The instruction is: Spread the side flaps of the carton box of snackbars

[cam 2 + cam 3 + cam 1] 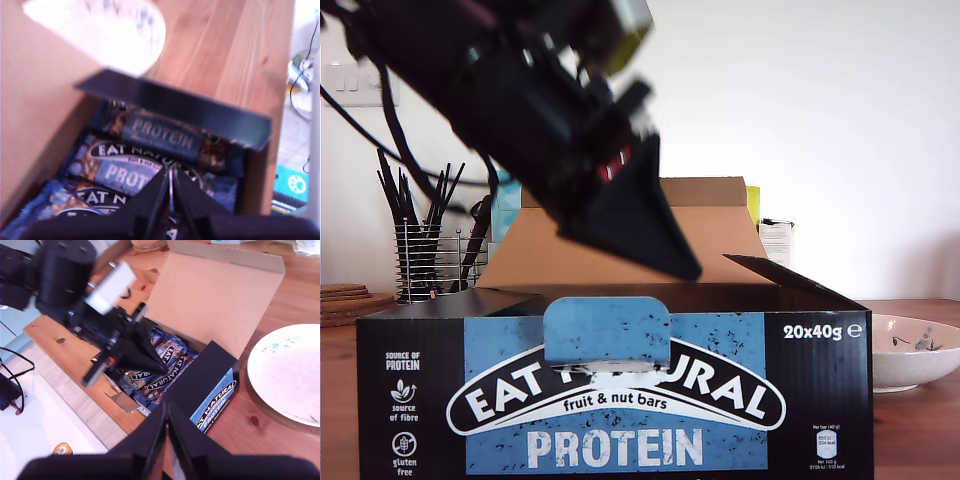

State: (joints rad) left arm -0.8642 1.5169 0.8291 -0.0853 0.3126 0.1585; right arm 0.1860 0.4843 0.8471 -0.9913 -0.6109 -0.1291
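First hand (171, 192) closed, empty, over snackbars (150, 150).

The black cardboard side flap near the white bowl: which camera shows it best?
The first wrist view: the black cardboard side flap spans it, over the bars. The exterior view shows it edge-on; the second wrist view, foreshortened.

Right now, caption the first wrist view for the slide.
My first gripper, jaws shut, above snack bars in the carton box.
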